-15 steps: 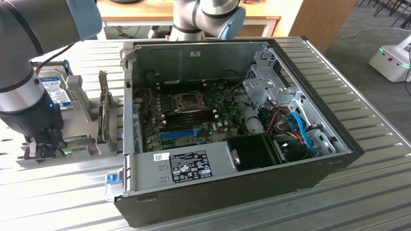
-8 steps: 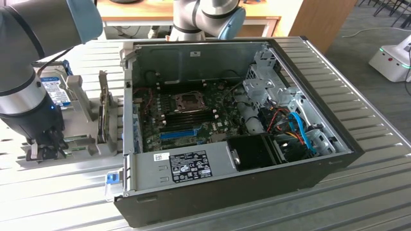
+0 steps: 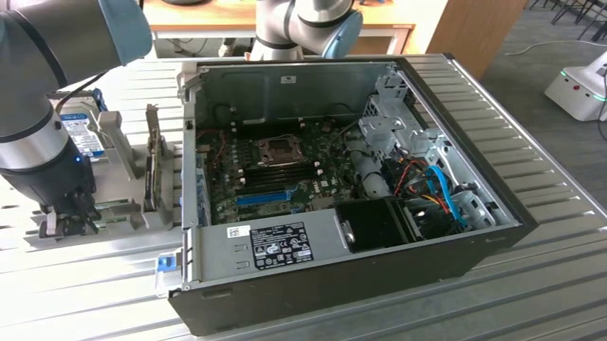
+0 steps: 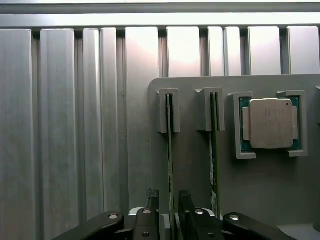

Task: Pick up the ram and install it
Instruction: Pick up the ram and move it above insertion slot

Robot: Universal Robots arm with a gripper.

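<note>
Ribbed metal tabletop [image 4: 75,125] carries a grey holder [image 4: 190,165] at the exterior view's left; one thin green ram [image 4: 170,150] stands on edge in its slot. My gripper [image 4: 170,196] is open, fingers [image 4: 153,197] either side of it, not clamped.

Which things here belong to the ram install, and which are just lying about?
For the job: ram, straddled by the open gripper; motherboard in the computer case.
Lying about: second ram stick; processor chip; hard drive; expansion card.
</note>
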